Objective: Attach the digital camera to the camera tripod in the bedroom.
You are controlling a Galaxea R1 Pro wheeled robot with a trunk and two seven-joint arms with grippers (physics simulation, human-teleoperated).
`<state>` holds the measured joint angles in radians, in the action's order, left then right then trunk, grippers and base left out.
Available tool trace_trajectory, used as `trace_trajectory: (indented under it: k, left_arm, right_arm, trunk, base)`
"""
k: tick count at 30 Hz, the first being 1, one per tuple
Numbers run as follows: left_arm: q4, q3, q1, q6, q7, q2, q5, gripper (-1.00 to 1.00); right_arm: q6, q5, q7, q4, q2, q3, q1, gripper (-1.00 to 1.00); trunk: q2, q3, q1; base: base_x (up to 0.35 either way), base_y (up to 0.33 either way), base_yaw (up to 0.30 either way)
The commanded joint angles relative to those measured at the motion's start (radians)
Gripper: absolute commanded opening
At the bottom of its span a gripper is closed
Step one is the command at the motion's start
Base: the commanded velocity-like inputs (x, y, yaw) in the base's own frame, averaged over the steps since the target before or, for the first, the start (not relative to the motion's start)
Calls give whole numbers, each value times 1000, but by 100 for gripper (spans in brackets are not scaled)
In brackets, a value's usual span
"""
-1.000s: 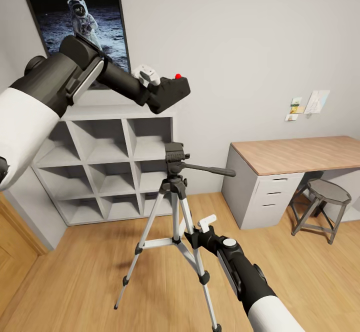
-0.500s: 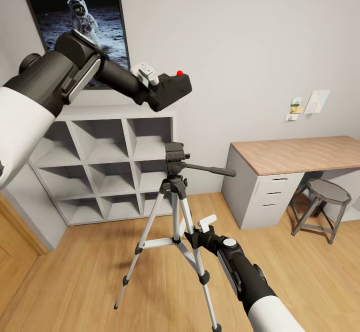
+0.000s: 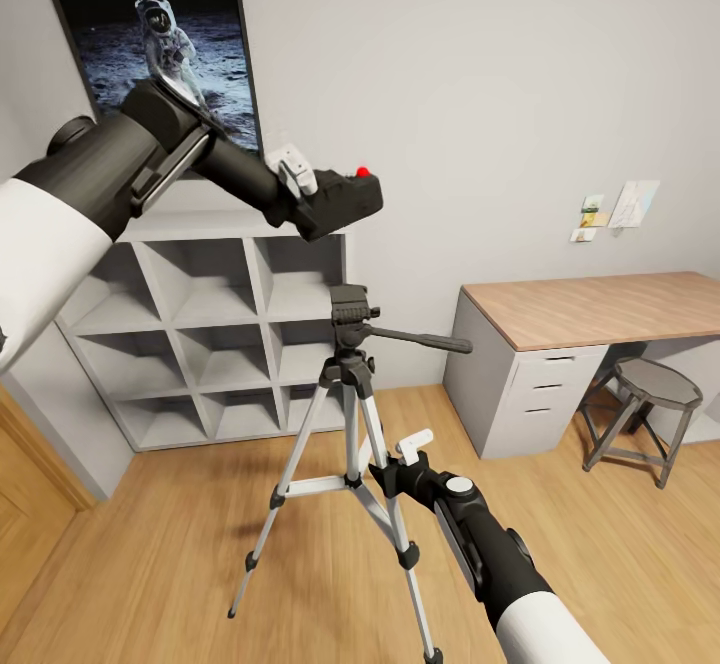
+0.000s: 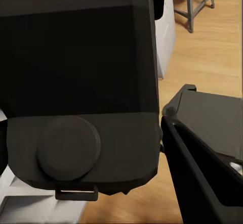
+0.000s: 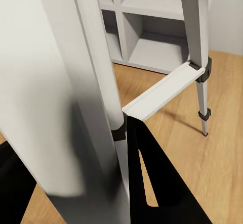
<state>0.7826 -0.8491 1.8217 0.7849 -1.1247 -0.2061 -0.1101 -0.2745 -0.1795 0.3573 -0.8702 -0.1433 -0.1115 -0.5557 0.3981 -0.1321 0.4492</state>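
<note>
**Camera held above the tripod head**

Above the camera tripod (image 3: 350,414), at about 12 o'clock from its black head, the left gripper (image 3: 300,184) is clamped on the boxy matte-black digital camera (image 3: 340,199), clear air between them. Lower down, the right gripper (image 3: 400,459) is closed around a smooth silver leg. Open plank floor (image 3: 180,564) surrounds the tripod's feet; the wood-topped desk (image 3: 600,309) stands at 3 o'clock, well apart.

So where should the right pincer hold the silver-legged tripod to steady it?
On the silver-legged tripod, grip the near right leg at about the height of the leg braces, approaching from the robot's side: it is slim, and the right pincer is already closed around it.
</note>
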Motion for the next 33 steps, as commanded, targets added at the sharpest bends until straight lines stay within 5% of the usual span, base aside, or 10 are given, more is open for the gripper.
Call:
trace_trajectory:
  k: [1, 4, 5, 23, 33]
  left_arm:
    - [-2, -11, 2, 3, -3, -2, -8, -100]
    - [-4, -29, 2, -7, -19, -4, -6, -100]
    - [-5, -37, 2, -287, -71, -4, -6, -100]
    - [-18, -39, 2, -344, -83, -6, -13, -100]
    - [-118, -39, 2, -401, -128, -5, -14, -100]
  right_arm:
    - [-9, -16, 11, 4, -1, 3, -1, -100]
    - [-9, -16, 11, 5, -1, 3, 0, -100]
    - [-83, -34, 11, 23, -1, 3, -1, -100]
    - [-81, -35, 8, 23, -1, 3, 0, -100]
    - [-81, -35, 8, 23, -1, 3, 0, -100]
  trunk:
    - [2, -2, 1]
    - [2, -2, 1]
    - [2, -2, 1]
    - [2, -2, 1]
    - [2, -2, 1]
  base:
    - [0, 0, 0]
    - [0, 0, 0]
    - [0, 0, 0]
    - [0, 0, 0]
    - [0, 0, 0]
